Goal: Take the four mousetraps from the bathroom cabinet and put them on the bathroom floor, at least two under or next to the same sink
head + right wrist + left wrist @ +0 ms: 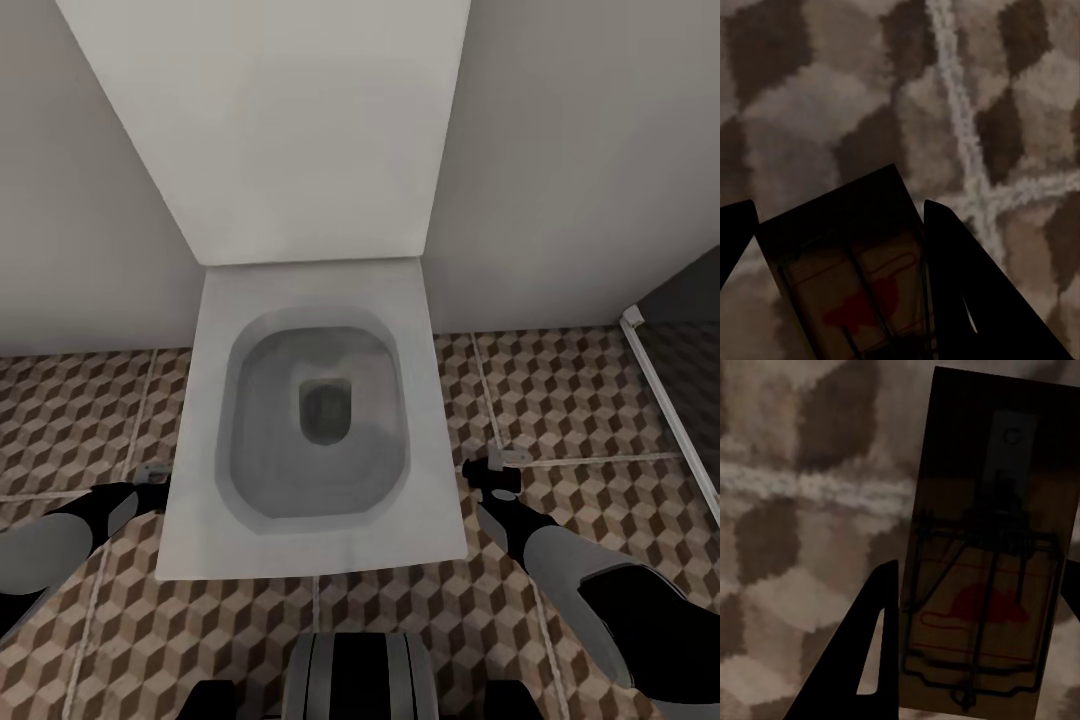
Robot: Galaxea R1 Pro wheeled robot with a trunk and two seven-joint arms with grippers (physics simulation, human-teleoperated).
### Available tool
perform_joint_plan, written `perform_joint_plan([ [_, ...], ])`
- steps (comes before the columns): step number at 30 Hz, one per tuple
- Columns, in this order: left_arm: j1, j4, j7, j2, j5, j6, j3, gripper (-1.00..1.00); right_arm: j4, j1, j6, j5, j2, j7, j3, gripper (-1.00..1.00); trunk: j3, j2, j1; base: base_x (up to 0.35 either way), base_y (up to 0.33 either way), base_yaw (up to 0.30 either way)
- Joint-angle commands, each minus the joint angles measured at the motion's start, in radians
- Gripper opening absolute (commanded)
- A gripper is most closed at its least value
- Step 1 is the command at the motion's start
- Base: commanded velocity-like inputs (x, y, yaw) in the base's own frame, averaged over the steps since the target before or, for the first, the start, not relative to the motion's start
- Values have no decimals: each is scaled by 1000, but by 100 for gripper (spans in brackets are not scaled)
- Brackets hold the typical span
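Note:
In the left wrist view a dark wooden mousetrap (982, 547) with a red mouse print and wire parts sits between the fingers (866, 660) of my left gripper (979, 574), which is shut on it above the cube-patterned bathroom floor (787, 510). My right gripper (840, 206) is shut on a second mousetrap (847, 277), also over the tiles. From the head camera, the left gripper (152, 487) hangs low at the toilet's left side and the right gripper (492, 472) at its right side. The cabinet and the sink are out of view.
A white square toilet (200, 400) with its lid raised stands straight ahead against the pale wall, between my two arms. A white shower threshold (660, 390) with darker tiles behind it runs along the right. Patterned floor (570, 390) lies on both sides of the toilet.

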Motion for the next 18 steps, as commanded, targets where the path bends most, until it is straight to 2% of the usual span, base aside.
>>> perform_joint_plan([
  [1,0,1,-7,0,10,5,-8,-100,0,0,-4,-12,0,-2,8,-100,0,0,0,0,0,0],
  [9,0,1,-6,21,13,6,-8,-100,0,0,-4,-12,1,-2,8,-100,0,0,0,0,0,0],
  [18,0,1,-7,25,14,5,-8,-100,0,0,-4,-11,1,-3,9,-100,0,0,0,0,0,0],
])
